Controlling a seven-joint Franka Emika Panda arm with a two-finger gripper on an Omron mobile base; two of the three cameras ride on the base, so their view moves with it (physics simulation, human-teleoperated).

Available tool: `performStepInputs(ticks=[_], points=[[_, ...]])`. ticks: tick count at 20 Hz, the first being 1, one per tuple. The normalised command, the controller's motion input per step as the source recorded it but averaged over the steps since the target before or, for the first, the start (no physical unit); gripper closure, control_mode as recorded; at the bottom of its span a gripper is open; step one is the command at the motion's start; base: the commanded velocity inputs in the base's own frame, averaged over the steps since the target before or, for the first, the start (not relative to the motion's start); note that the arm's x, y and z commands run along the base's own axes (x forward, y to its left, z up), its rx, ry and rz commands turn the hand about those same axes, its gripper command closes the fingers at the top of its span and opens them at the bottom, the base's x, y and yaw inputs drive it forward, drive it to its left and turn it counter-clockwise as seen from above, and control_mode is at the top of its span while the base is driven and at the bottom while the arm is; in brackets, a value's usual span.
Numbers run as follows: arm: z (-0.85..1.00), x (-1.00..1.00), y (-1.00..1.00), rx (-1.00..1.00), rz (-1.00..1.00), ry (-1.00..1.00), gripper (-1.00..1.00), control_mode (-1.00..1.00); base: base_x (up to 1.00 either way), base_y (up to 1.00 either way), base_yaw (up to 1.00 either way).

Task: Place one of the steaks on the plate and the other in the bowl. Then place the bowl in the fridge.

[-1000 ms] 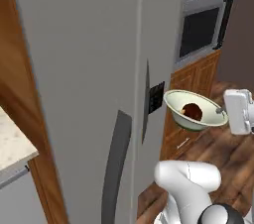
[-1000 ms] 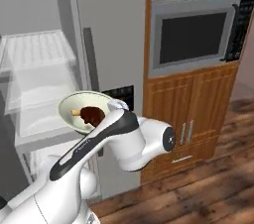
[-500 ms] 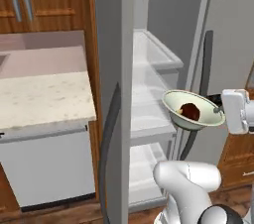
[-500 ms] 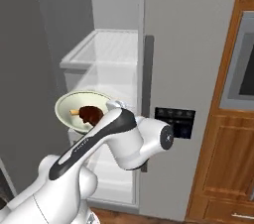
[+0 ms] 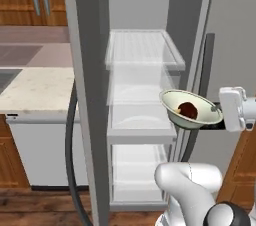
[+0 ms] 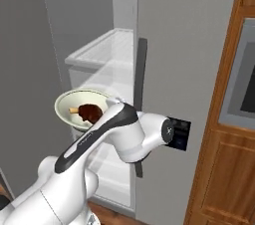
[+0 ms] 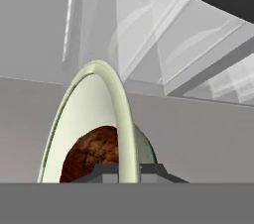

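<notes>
Now bowl (image 7: 106,119) rim between fingers (image 7: 104,172).

Brown steak (image 5: 187,109) in tilted bowl (image 5: 176,104), fridge (image 5: 90,95) open

Arm raised, fingers (image 7: 130,168) pinched on bowl (image 5: 191,109) rim.

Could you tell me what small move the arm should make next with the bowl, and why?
Probably carry the bowl forward into the fridge and lower it onto a shelf. The hand is shut on the bowl's rim, the brown steak lies inside, the fridge door stands open, and the bowl hangs just in front of the open compartment.
</notes>
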Motion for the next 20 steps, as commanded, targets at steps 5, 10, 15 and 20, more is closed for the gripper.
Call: performStepInputs(ticks=[5,10,15,20], points=[[0.0,0.0,0.0,0.0,0.0,0.0,1.0,1.0,0.26,0.02,0.19],[0.0,0.0,0.0,0.0,0.0,0.0,1.0,1.0,0.37,0.39,0.13],[0.0,0.0,0.0,0.0,0.0,0.0,1.0,1.0,0.3,0.45,0.05],[0.0,0.0,0.0,0.0,0.0,0.0,1.0,1.0,0.29,0.33,0.0]])
